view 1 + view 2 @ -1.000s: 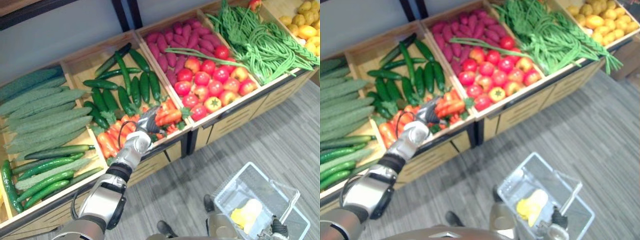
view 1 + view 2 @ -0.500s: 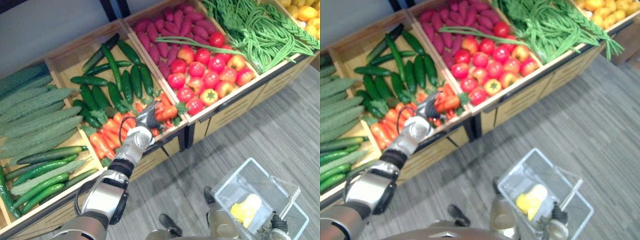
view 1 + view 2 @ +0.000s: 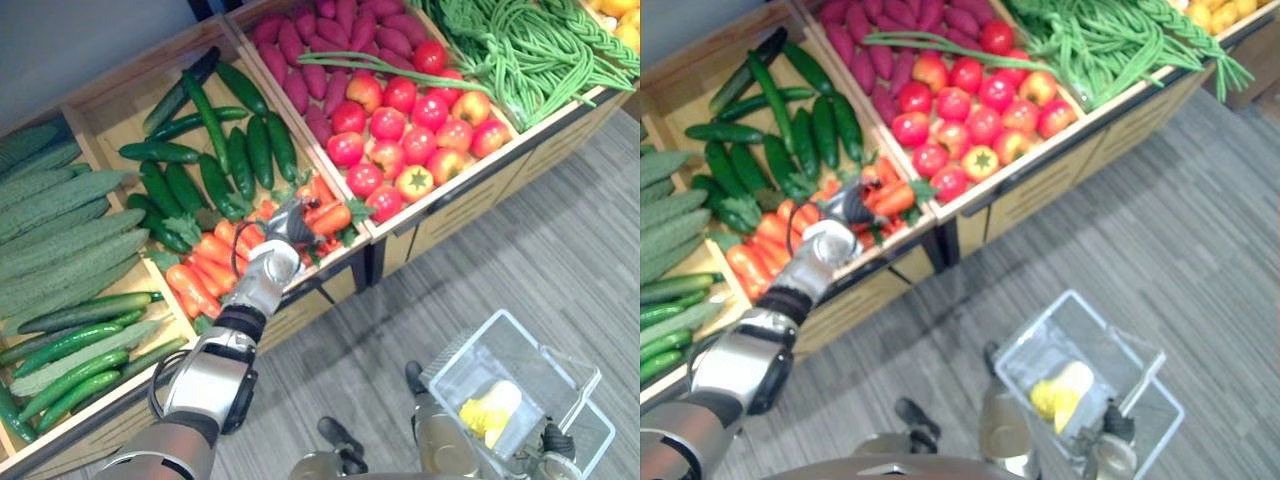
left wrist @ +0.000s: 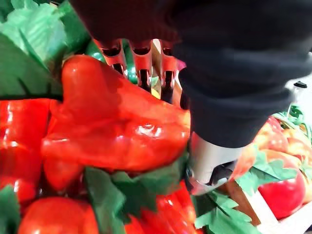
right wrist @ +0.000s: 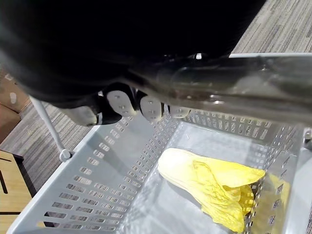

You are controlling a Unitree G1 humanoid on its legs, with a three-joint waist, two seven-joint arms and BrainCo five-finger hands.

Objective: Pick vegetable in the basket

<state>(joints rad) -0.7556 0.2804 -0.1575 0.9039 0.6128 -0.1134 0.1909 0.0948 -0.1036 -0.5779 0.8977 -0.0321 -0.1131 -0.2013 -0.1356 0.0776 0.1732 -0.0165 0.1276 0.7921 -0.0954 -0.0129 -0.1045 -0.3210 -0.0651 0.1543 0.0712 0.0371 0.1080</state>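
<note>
Closing left hand on red pepper, no grip yet: fingers still spread above it. Sits on pepper pile at front of wooden crate, touching neighbours; not lifted yet. Dark cucumbers behind pile in same crate, tomatoes in next crate toward right. Right hand wrapped round handle of clear basket, held low over floor, well apart from crates; yellow leafy veg inside. Vs 0.5 s ago: left hand lower, fingers starting to close; whole view shifted, so cam move, not produce.
</note>
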